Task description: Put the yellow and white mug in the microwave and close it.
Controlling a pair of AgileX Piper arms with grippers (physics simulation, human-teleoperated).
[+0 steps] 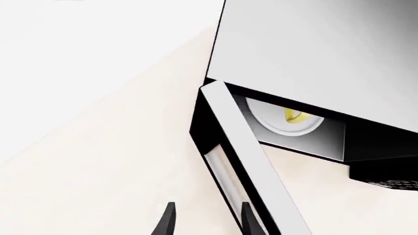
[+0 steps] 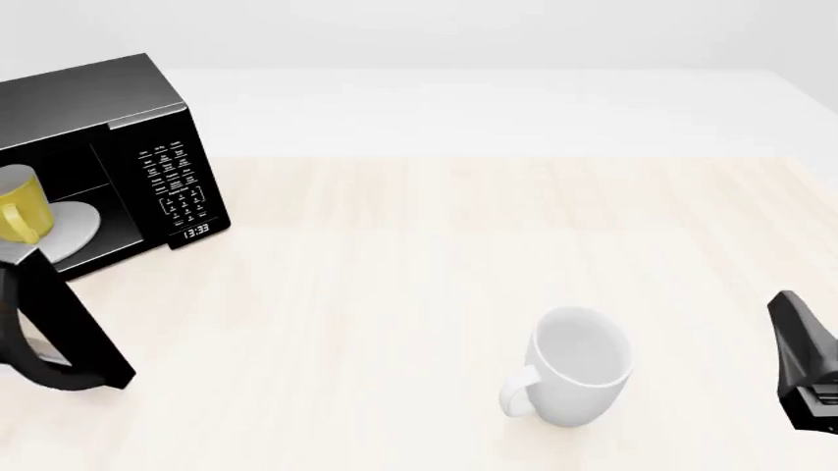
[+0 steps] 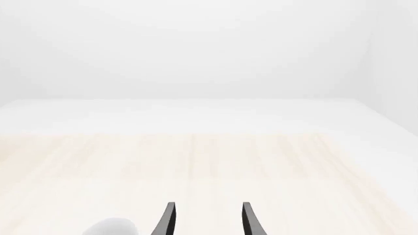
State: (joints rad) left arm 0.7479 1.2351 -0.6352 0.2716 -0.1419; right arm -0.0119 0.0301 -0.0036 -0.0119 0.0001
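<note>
The black microwave (image 2: 164, 167) stands at the table's far left with its door (image 2: 73, 339) swung open toward me. The yellow and white mug (image 2: 20, 208) stands upright inside on the white turntable plate (image 2: 77, 228). The left wrist view looks down on the microwave's top (image 1: 313, 54). It also shows the half-open door's pale edge (image 1: 251, 166), the plate (image 1: 281, 122) and a bit of the yellow mug (image 1: 292, 115). My left gripper (image 1: 207, 223) is open and empty, with one fingertip (image 1: 247, 220) at the door's outer face. My right gripper (image 3: 207, 223) is open and empty over bare table.
A larger all-white mug (image 2: 576, 368) stands on the table at the front right of centre, handle to the left. Its rim shows in the right wrist view (image 3: 111, 227). My right arm (image 2: 806, 358) is at the front view's right edge.
</note>
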